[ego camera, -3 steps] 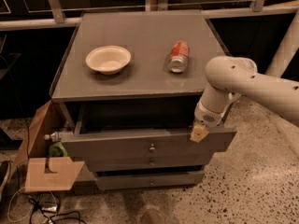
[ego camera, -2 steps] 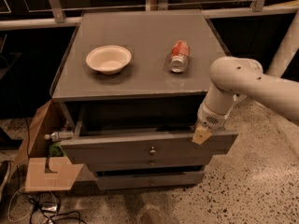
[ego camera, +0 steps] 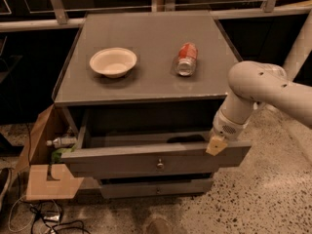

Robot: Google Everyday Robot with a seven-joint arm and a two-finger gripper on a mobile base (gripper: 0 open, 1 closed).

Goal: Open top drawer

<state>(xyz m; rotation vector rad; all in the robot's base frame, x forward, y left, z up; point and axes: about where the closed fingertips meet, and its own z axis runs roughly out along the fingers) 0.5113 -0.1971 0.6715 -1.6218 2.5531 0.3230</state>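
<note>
The top drawer (ego camera: 122,161) of the grey cabinet stands pulled out toward the camera. Its flat grey front carries a small round brass knob (ego camera: 160,164) at centre. Part of its dark boxed interior (ego camera: 146,139) shows behind the front. My gripper (ego camera: 216,145) hangs from the white arm (ego camera: 253,89) and sits at the top edge of the drawer front near its right end, over the outer face of the front. A lower, narrower drawer front (ego camera: 156,188) shows beneath it.
A white bowl (ego camera: 113,62) and a red can (ego camera: 186,59) lying on its side rest on the cabinet top (ego camera: 146,38). A cardboard box (ego camera: 46,172) with a bottle (ego camera: 61,142) stands at the cabinet's left. Cables (ego camera: 44,218) lie on the speckled floor.
The drawer front has slid a little further out toward the camera. My gripper has moved with it, slightly down and to the right.
</note>
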